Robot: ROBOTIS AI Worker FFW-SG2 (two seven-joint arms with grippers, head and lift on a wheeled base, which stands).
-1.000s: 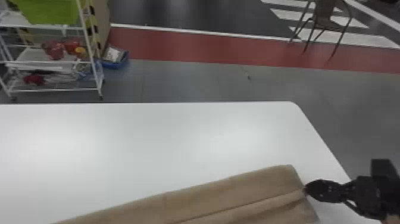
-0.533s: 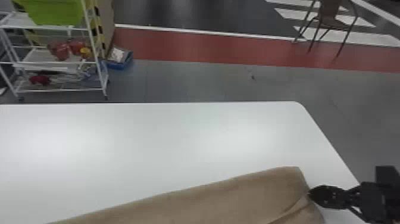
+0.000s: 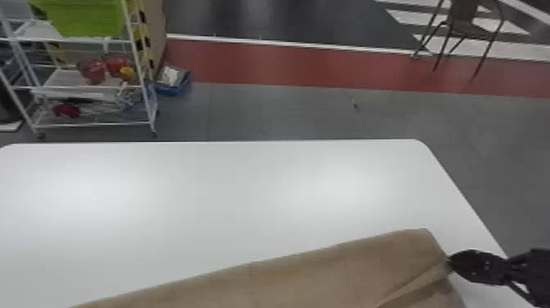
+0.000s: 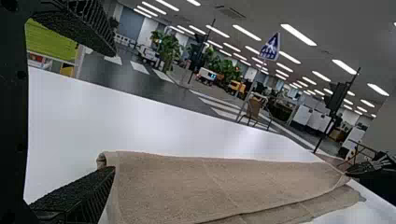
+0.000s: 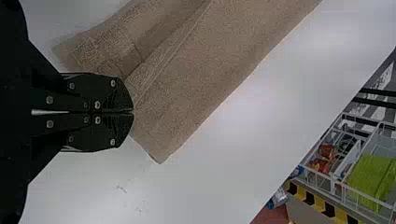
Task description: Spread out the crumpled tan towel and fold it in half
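Tan towel [image 3: 319,276] lay doubled on the white table [image 3: 229,196].
The right gripper [image 5: 133,112] pinched its end, jaws together; the left gripper's [image 4: 114,112] gaped wide, clear of the cloth. Squaring the layers likely wanted both ends held, then gentle, level tension. The head view cropped the near side.

A long tan towel [image 3: 327,270] of rough-textured cloth lies across the near part of a white, smooth-topped table [image 3: 225,196], slanting away toward its right end. It is spread into a broad band, with overlapping layers and a raised crease at that end, near the table's right edge.
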